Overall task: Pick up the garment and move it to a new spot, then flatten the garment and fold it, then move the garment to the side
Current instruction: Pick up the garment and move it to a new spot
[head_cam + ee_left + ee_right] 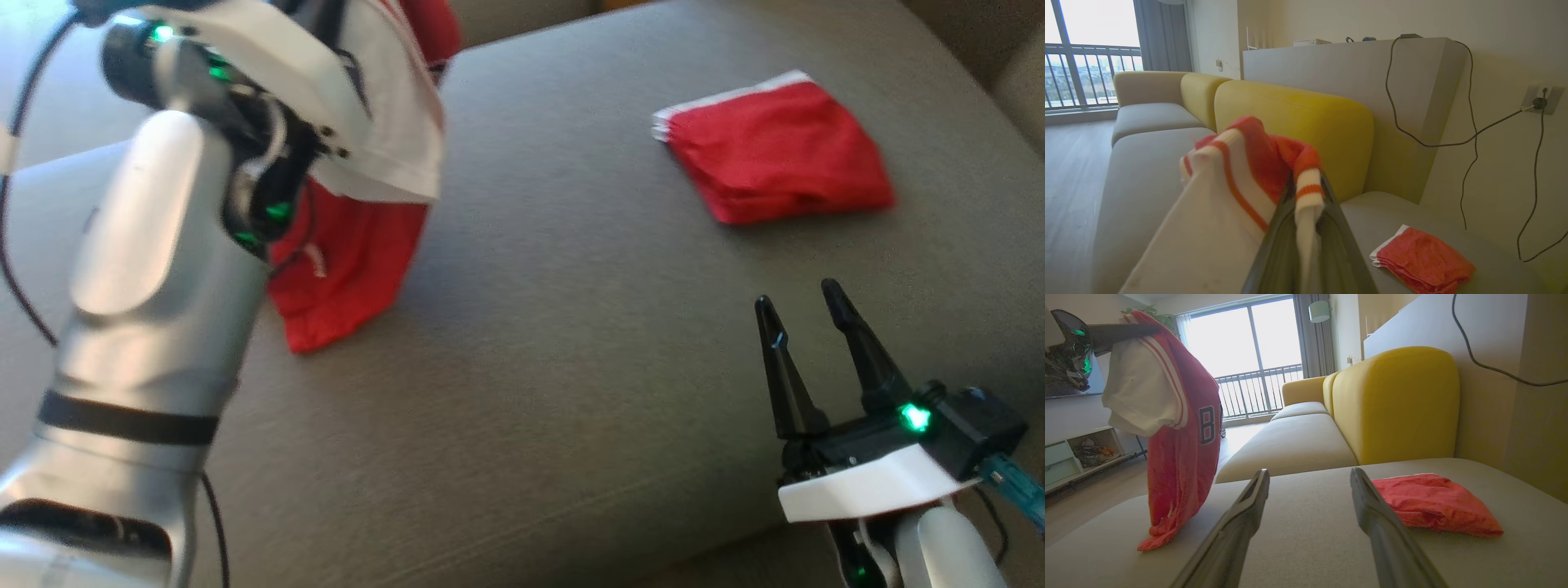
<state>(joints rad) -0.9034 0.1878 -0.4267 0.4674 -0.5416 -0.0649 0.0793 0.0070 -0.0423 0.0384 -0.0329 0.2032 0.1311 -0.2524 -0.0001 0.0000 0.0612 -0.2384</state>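
The garment (pixel 1180 457), a red jersey with white sleeves and striped trim, is held up at the left of the grey sofa seat (pixel 531 367). It is clamped at a striped edge between the closed fingers of the left gripper (pixel 1307 192). Most of it hangs free, while its lower hem appears to rest on the cushion; the head view is blurred there, so this contact is judged mainly from the right wrist view.

The right gripper (pixel 798 294) is held low at the near right, fingers apart and nothing between them. A folded red cloth (pixel 775 155) lies at the far right, well apart from both grippers.

The pick-up can be counted as done. The carry to a new spot is judged unfinished, and flattening, folding and setting aside are all left.
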